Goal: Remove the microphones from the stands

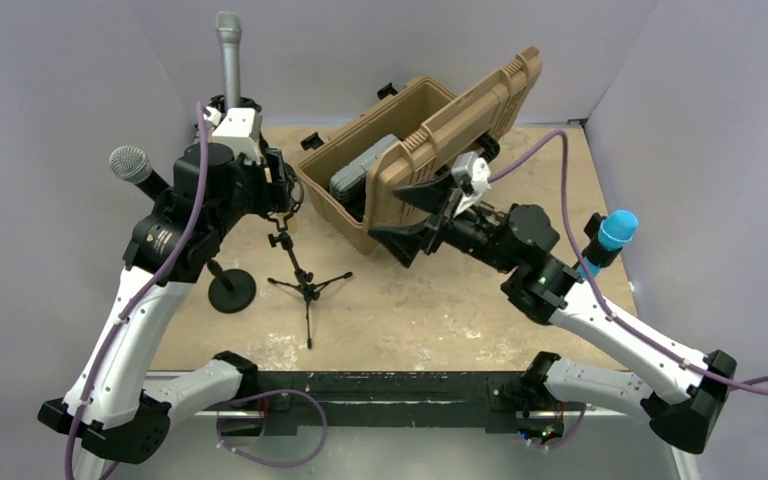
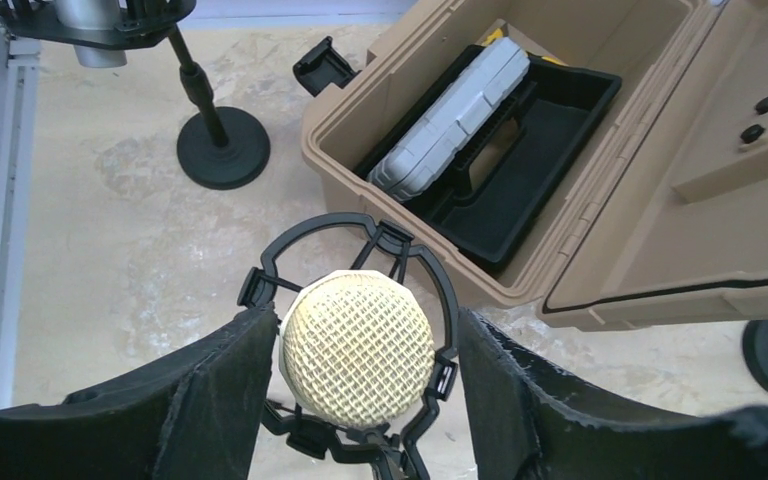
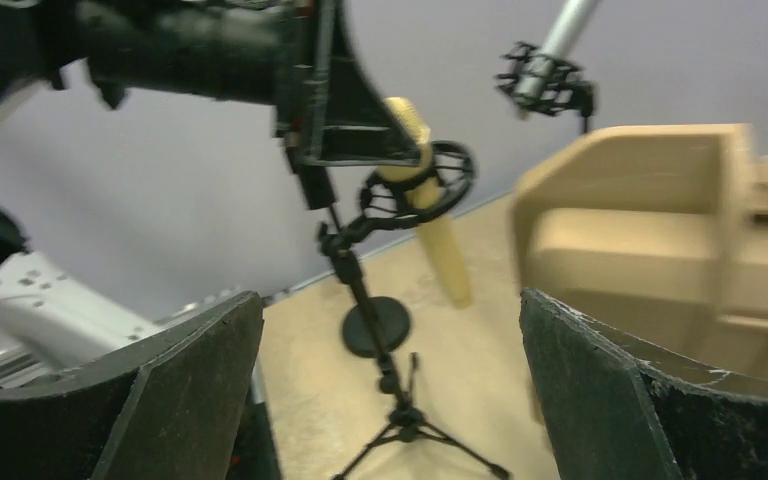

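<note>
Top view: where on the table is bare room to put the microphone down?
Free: the table patch bordered by the tripod stand, the open case and the near edge. Crowded: the left, around the round-base stand.

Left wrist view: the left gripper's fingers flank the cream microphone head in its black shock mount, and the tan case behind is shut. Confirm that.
Wrong on one point. The tan case is open, not shut: the left wrist view shows its lid swung back and a grey box in its black tray. The fingers of the left gripper do flank the cream microphone head in its black shock mount.
</note>
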Controlling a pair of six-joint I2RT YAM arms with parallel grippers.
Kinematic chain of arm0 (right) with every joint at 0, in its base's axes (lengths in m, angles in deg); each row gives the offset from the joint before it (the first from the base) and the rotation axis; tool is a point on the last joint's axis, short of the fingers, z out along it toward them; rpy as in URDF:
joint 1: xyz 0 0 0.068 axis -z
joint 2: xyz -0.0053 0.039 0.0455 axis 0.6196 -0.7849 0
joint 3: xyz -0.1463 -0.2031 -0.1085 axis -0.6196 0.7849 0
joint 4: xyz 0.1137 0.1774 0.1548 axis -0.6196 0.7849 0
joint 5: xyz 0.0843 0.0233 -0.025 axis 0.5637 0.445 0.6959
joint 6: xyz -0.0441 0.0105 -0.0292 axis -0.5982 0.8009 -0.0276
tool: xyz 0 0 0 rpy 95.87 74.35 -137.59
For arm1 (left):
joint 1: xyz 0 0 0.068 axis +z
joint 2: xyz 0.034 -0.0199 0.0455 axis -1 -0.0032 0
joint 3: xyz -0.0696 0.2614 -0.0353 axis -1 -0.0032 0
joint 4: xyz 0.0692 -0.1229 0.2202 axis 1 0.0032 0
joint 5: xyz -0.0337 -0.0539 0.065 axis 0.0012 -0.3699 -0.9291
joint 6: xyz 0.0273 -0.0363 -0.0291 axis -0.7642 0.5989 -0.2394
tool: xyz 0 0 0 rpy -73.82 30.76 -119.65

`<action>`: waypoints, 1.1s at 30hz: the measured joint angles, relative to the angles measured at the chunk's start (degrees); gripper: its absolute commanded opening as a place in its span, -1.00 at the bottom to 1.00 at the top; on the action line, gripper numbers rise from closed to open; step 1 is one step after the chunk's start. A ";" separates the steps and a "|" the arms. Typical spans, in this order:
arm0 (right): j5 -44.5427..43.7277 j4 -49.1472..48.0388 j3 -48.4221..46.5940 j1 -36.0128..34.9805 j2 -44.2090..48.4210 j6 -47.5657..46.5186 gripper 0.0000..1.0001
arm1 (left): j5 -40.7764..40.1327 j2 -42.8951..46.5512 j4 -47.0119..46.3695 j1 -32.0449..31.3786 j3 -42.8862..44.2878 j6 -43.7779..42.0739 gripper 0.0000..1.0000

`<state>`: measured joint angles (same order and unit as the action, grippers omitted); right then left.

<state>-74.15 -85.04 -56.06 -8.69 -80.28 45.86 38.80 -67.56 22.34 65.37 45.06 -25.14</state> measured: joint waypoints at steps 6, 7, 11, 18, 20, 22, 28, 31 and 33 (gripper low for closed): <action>0.24 -5.84 1.07 -8.31 -3.32 3.04 0.97 | -0.63 -1.64 -0.22 0.00 -0.24 -1.07 -0.25; -0.24 -6.86 1.09 -9.55 -3.93 3.54 0.97 | -0.63 -1.73 -0.31 0.00 -0.33 -1.27 -0.34; -1.16 -9.73 1.09 -11.50 -6.47 4.87 0.97 | 0.00 -1.62 -0.44 0.00 -0.37 -2.03 -0.64; -4.90 -10.27 1.27 -11.54 -9.55 5.07 0.97 | 6.03 -0.94 -0.83 0.02 -0.44 -3.96 -0.76; -5.57 -10.29 1.27 -11.56 -10.14 5.07 0.97 | 7.52 -0.68 -0.83 0.02 -0.44 -4.17 -0.78; -6.14 -10.27 1.27 -11.63 -10.71 5.09 0.97 | 8.20 -0.48 -0.81 0.02 -0.42 -4.61 -0.87; -7.23 -10.29 1.27 -11.80 -12.00 5.05 0.97 | 7.67 -1.49 2.16 0.00 2.54 -4.81 -1.00; -8.13 -10.21 1.27 -11.85 -12.24 5.05 0.98 | 6.97 -2.80 4.39 0.00 6.08 -4.79 -1.00; -8.22 -10.27 1.27 -11.85 -12.24 5.05 0.98 | 6.23 -3.41 5.57 0.00 8.52 -4.74 -1.00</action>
<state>-82.37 -95.32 -54.79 -20.54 -92.52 50.91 45.02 -70.97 27.91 65.37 53.58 -29.89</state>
